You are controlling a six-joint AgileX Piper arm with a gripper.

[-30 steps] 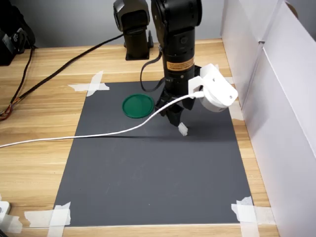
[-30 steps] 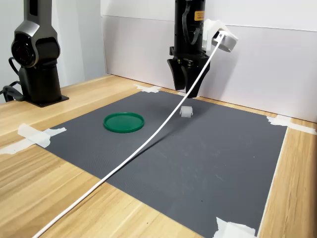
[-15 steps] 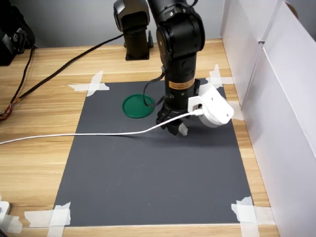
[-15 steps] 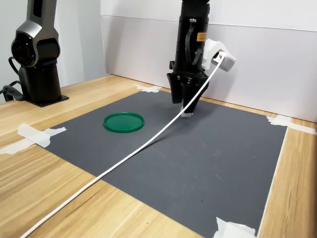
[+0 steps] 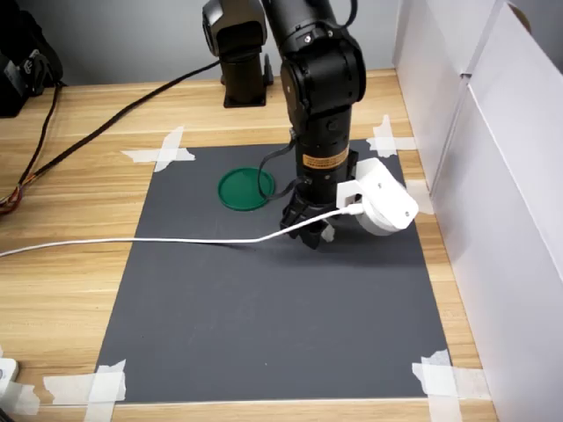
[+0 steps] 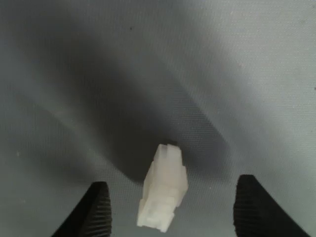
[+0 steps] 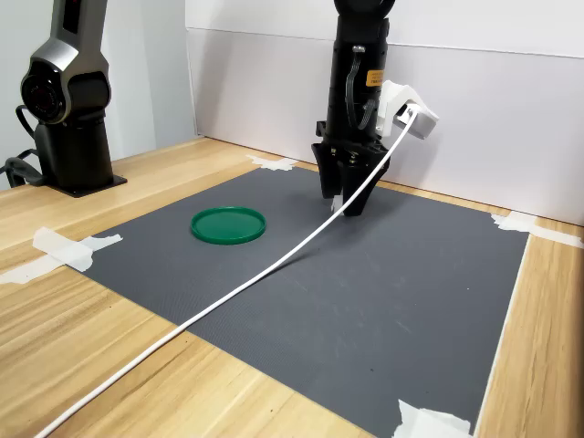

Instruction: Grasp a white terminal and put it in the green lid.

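A dark mat [image 5: 264, 308] taped to the wooden table [image 5: 70, 290] carries the scene; the black arm [image 5: 321, 79] stands nose-down over it, its gripper [image 5: 310, 236] low at the mat, jaws spread wide and gripping nothing; the green lid [image 5: 246, 188] lies flat at the gripper's ten o'clock in the first exterior view; the white terminal [image 6: 163, 193] rests between the fingertips [image 6: 96, 210], touching neither.
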